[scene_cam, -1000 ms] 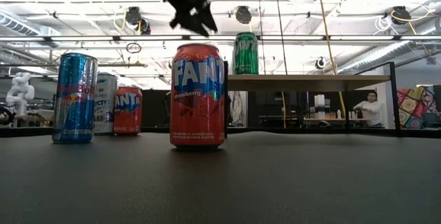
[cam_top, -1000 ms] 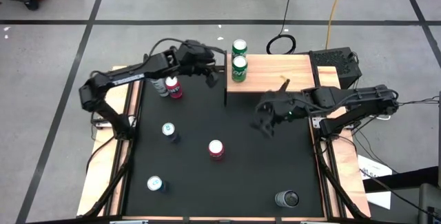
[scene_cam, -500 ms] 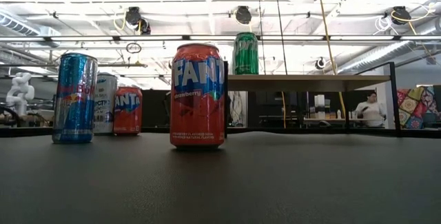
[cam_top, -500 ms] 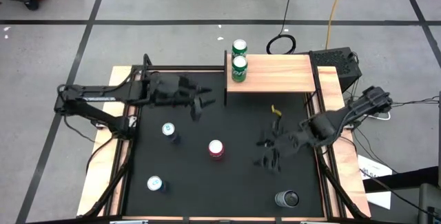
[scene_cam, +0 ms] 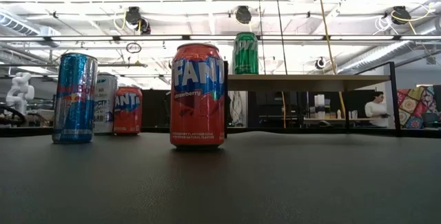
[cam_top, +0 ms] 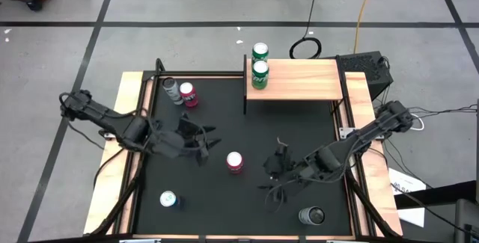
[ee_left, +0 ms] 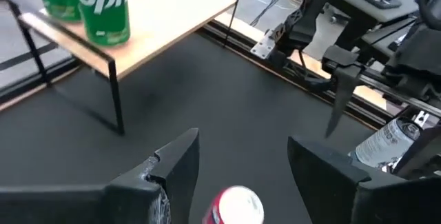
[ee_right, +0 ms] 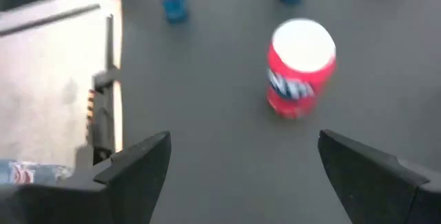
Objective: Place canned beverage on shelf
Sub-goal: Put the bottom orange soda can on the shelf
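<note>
- Both arms have pulled back from the shelf (cam_top: 299, 78) end of the desk (cam_top: 314, 131) over the last second and now sit well above the cans over the middle, either side of a red can (cam_top: 235, 161).
- Left tool (cam_top: 200, 140) has swung from beside the shelf to just left of the red can; jaws stand apart and empty, and the left wrist view shows the can top between the fingers (ee_left: 176, 165) but no contact.
- Right tool (cam_top: 275, 170) has moved from near the shelf front to just right of the same can; jaws wide open, nothing held, and the can stands clear ahead in the right wrist view.
- Two green cans (cam_top: 259, 73) stand upright at the shelf's left end; rest of the board is bare.
- Still on the desk: the red can mid-desk, another red can (cam_top: 188, 94) beside a grey can (cam_top: 171, 90) far left, a blue can (cam_top: 168, 199) near left, and a dark can (cam_top: 311, 215) near right.
- Judgement: a placement looks done, next pick is starting, red can is the likely target; which arm takes it is unclear.
</note>
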